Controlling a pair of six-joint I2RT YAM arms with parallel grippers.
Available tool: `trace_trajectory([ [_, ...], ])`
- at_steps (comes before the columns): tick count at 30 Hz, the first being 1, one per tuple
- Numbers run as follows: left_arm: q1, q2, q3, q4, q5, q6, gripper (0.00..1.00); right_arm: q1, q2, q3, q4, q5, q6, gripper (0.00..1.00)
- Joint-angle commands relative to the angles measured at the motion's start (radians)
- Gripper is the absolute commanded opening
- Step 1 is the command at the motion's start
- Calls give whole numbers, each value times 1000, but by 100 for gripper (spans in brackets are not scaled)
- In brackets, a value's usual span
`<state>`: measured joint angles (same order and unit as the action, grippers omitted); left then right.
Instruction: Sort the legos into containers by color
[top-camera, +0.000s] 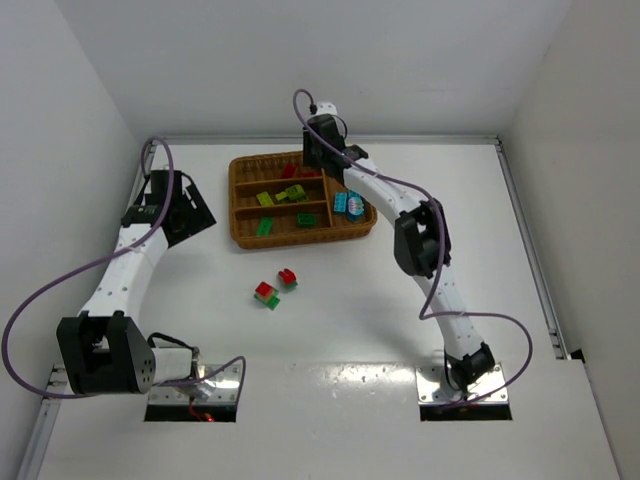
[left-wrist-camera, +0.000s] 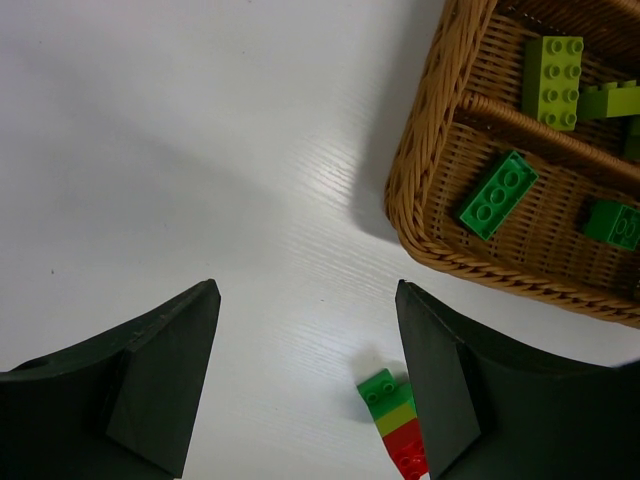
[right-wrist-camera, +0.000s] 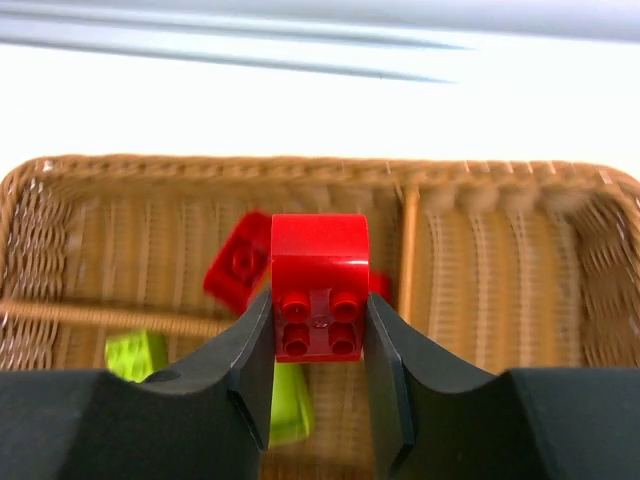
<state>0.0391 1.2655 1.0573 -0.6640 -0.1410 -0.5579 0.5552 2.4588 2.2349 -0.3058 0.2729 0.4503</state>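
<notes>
Right wrist view: right claw (right-wrist-camera: 318, 330) clenched on a red brick (right-wrist-camera: 320, 262), held above the wicker tray (right-wrist-camera: 480, 175), over the slot where another red piece (right-wrist-camera: 238, 268) lies. Left claw (left-wrist-camera: 305, 305) spread wide, nothing in it, hovering over the table (left-wrist-camera: 150, 150) beside the tray's corner. Red-and-green stack (top-camera: 266, 294) and a smaller stack (top-camera: 288, 277) sit on the table, apart from the tray.
</notes>
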Motion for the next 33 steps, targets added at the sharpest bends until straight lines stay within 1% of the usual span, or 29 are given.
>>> trace_trajectory([
  [1, 10, -12, 38, 17, 27, 3, 77, -3, 76, 141, 114, -29, -39, 28],
  [2, 10, -12, 38, 17, 27, 3, 77, -15, 95, 173, 129, -50, -39, 30],
  [5, 10, -12, 29, 17, 27, 3, 77, -37, 147, 203, 157, -61, -30, 30],
  [9, 10, -3, 29, 17, 17, 3, 77, -49, 178, 232, 186, -75, -19, 31],
  [10, 10, 8, 29, 17, 17, 3, 77, -49, 178, 232, 186, -75, -19, 33],
  [12, 10, 8, 29, 17, 17, 3, 77, -49, 178, 232, 186, -75, -19, 40],
  [13, 10, 8, 29, 17, 27, 3, 77, -49, 178, 220, 186, -86, -19, 56],
  [15, 10, 8, 29, 17, 27, 3, 77, -49, 178, 219, 172, -69, -19, 67],
  [16, 10, 8, 38, 17, 27, 3, 77, -49, 154, 204, 172, -81, -19, 74],
  [17, 10, -1, 38, 8, 27, 3, 77, -49, 154, 204, 172, -81, -19, 76],
  [21, 10, -23, 50, 7, 6, 22, 77, -40, 59, 172, 162, -72, -28, 76],
  [22, 10, -23, 64, -5, -3, 35, 77, -40, 31, 157, 140, -72, -28, 75],
  [23, 10, -23, 73, -19, -3, 35, 77, -40, -41, 108, 128, -72, -18, 73],
  [25, 10, -23, 87, -29, -3, 35, 77, -29, -130, 24, 103, -81, 1, 68],
  [26, 10, -23, 87, -29, -3, 44, 77, -14, -182, -100, 93, -90, 13, 66],
  [27, 1, -35, 87, -29, -3, 44, 77, -2, -289, -172, 93, -90, 13, 66],
  [28, 1, -44, 87, -29, -3, 44, 77, 30, -343, -249, 93, -100, 13, 66],
  [29, 1, -44, 76, -29, -3, 44, 77, 47, -395, -408, 93, -109, 25, 66],
  [31, 1, -44, 76, -29, -3, 44, 77, 89, -493, -565, 102, -145, 25, 73],
  [32, 1, -54, 76, -29, -3, 44, 77, 135, -573, -695, 102, -176, 25, 80],
  [33, 1, -54, 76, -29, -3, 44, 77, 158, -608, -752, 84, -185, 25, 82],
])
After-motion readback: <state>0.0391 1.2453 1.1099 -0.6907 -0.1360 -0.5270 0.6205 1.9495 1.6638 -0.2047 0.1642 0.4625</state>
